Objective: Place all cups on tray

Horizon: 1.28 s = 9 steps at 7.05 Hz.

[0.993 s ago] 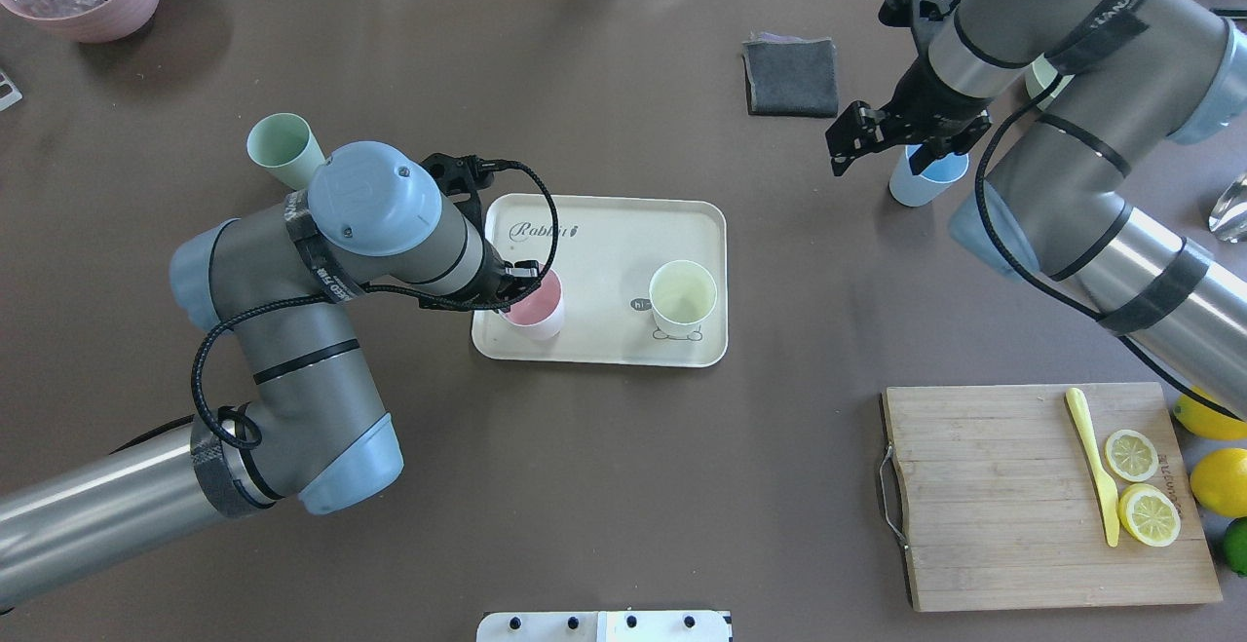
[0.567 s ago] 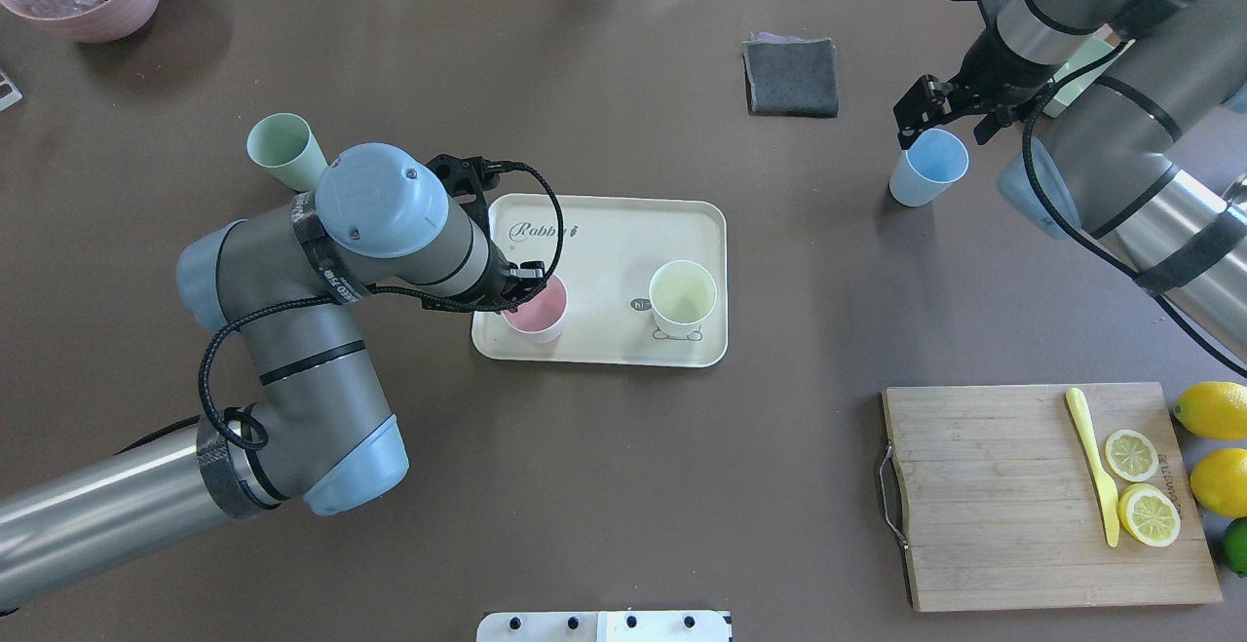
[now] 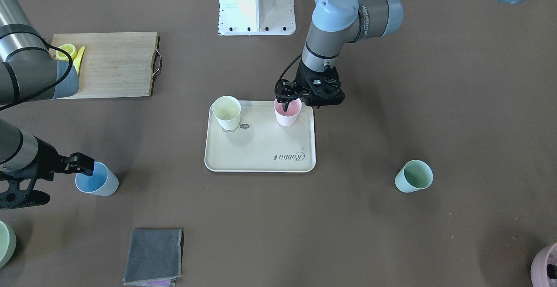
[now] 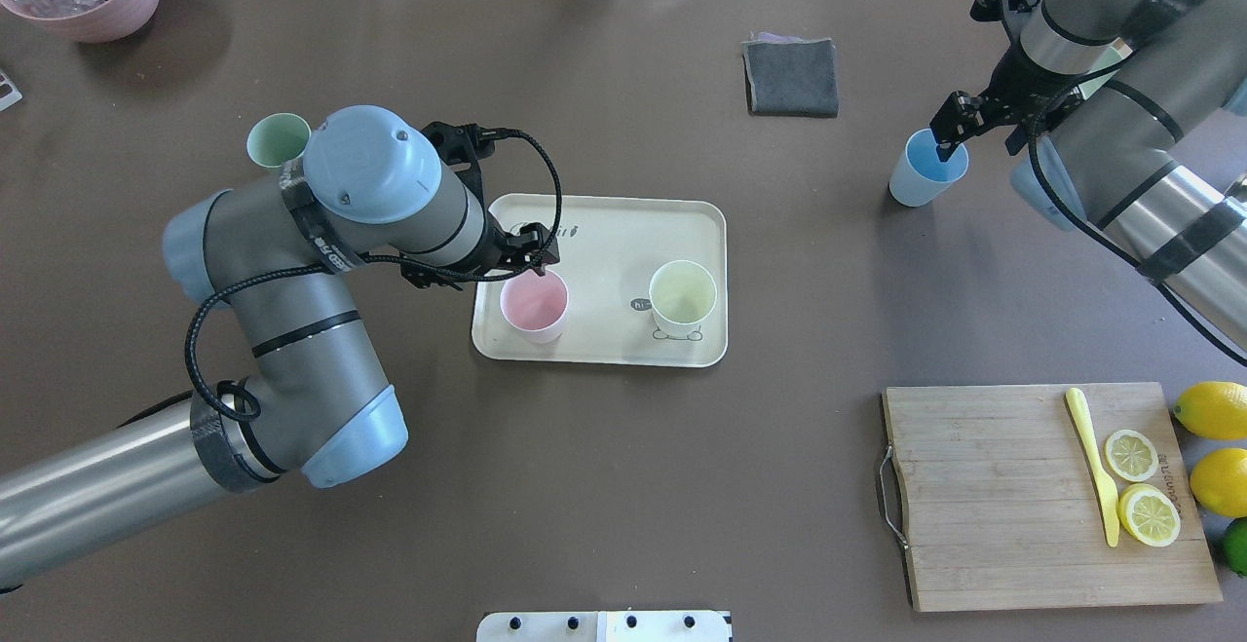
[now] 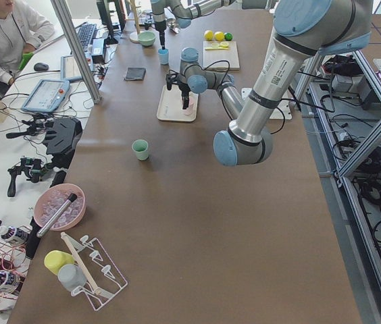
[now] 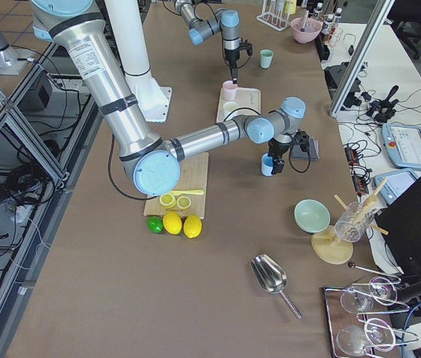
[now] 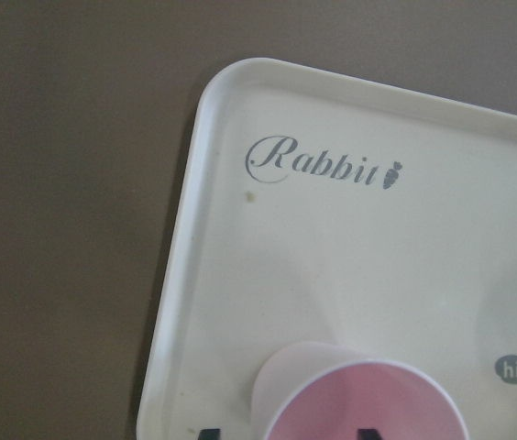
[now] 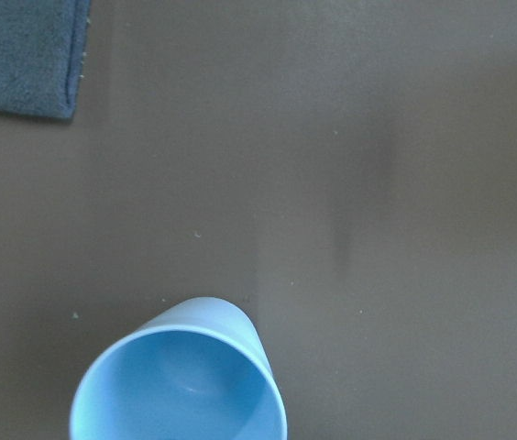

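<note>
Left gripper [image 3: 287, 100] jaws spread astride pink cup [image 3: 287, 115] rim; cup sits on tray [image 3: 261, 156] near pale yellow cup [image 3: 226, 112]. Right gripper [image 4: 974, 133] unclamped, one finger inside light blue cup [image 4: 925, 174] on table; I read rim-pinch setup. Mint green cup [image 3: 413, 176] off tray.

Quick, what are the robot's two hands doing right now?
Left gripper: open, just above the pink cup.
Right gripper: open, at the blue cup's rim, holding nothing.
</note>
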Available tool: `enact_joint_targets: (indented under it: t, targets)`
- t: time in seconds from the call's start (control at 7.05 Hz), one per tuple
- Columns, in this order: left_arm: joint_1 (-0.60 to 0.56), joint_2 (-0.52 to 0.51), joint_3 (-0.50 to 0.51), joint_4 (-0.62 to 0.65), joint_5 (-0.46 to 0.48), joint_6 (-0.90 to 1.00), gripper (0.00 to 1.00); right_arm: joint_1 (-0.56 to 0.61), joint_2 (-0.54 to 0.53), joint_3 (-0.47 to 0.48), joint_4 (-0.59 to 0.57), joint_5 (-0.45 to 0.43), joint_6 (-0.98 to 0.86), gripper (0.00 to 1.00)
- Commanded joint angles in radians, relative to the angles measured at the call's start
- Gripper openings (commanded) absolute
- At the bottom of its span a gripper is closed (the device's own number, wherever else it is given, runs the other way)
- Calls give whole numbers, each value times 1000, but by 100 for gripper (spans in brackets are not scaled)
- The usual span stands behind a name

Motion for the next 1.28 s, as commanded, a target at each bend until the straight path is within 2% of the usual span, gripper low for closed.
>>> enact_joint_targets:
  t: [0.0, 0.14, 0.28, 0.57, 0.71, 0.85, 1.13]
  targets:
    - [-94, 41, -56, 70, -30, 140, 97, -7, 3, -32, 0, 0, 2, 59]
    - [-164, 73, -104, 104, -96, 212, 97, -13, 3, -55, 36, 2, 9, 48]
    - [-220, 111, -133, 119, -125, 293, 97, -16, 8, -66, 55, 8, 15, 0]
    - [-341, 199, -135, 118, -185, 477, 97, -27, 46, -36, 48, 23, 88, 0]
    - [-381, 236, -123, 118, -192, 589, 97, -53, 51, 25, 41, 36, 166, 0]
    - [-397, 259, -88, 107, -190, 646, 97, -93, 78, 70, 40, 43, 268, 0]
    - [-413, 257, -22, 96, -186, 719, 97, -191, 182, 76, 40, 34, 454, 0]
